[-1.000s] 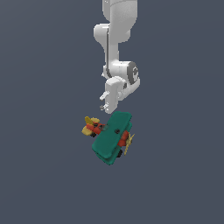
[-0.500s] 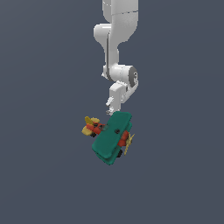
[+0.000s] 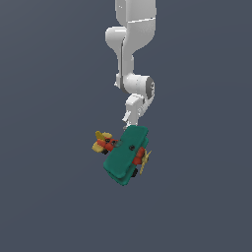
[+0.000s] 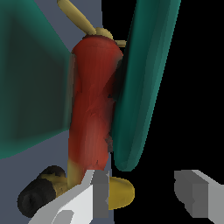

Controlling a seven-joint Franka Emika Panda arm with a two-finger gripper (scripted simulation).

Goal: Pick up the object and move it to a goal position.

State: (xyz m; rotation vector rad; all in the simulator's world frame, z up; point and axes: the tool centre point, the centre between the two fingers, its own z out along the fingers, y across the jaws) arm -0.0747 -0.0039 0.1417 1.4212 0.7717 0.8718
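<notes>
The toy biplane (image 3: 125, 155) is seen lying on the plain grey surface (image 3: 49, 197), directly below the white arm (image 3: 132, 44). Its two teal wings (image 3: 123, 157) are stacked and tilted. The yellow tail (image 3: 101, 140) is pointed toward the exterior view's left, and the yellow propeller (image 3: 144, 161) toward the exterior view's right. The fingers (image 3: 129, 119) are positioned just above the upper wing's edge. In the wrist view, the fingers (image 4: 98, 192) are shown spread apart, with nothing held between them. One finger is located close beside the red body (image 4: 92, 113) and a yellow part (image 4: 120, 192); contact cannot be determined. A black wheel (image 4: 37, 197) is visible nearby.
</notes>
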